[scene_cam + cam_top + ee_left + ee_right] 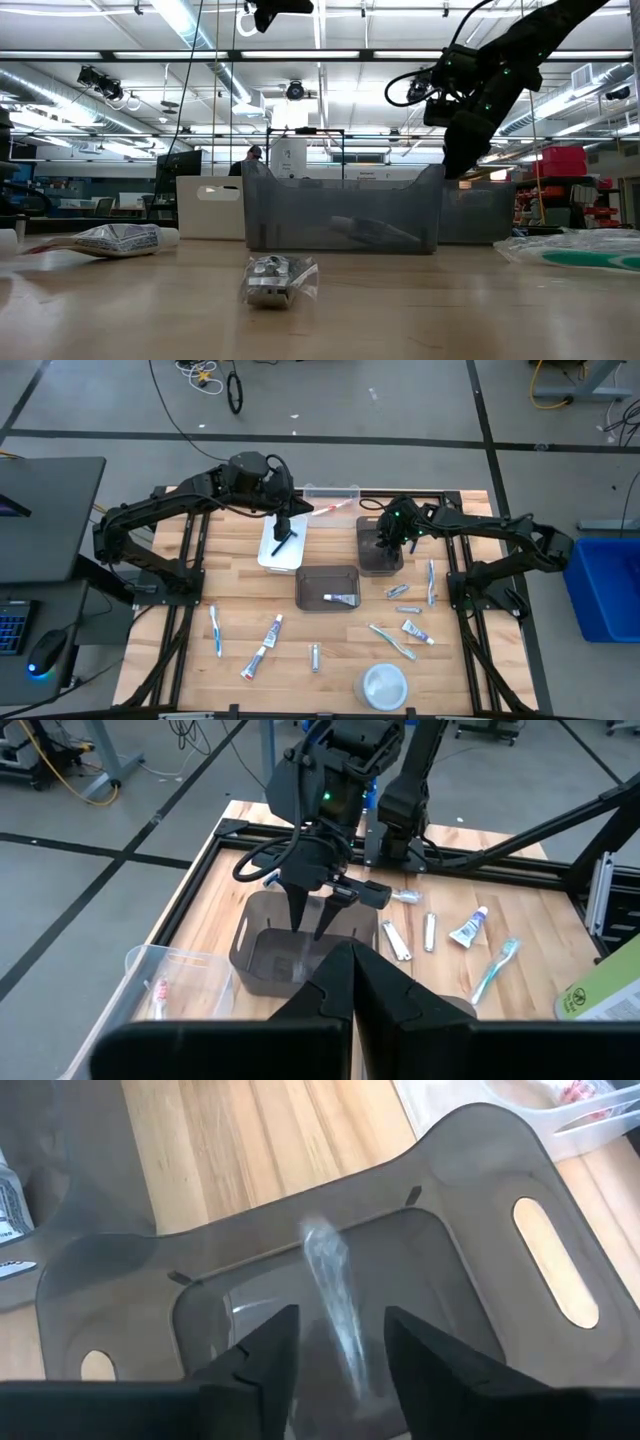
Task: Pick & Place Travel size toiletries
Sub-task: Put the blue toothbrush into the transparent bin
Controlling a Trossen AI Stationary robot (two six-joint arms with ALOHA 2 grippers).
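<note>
Jaws parted over grey bin; silvery tube between fingers.

Hardly any word, brand, number or sign can be read anywhere; the toothpaste tubes lying near the round white dish carry printing, but it is too small to make out.

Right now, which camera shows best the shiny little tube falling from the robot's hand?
The right wrist view: the silvery tube shows blurred between the open right hand, over the grey bin. The left wrist view shows only that hand over the bin; the high and low views don't show the tube.
</note>
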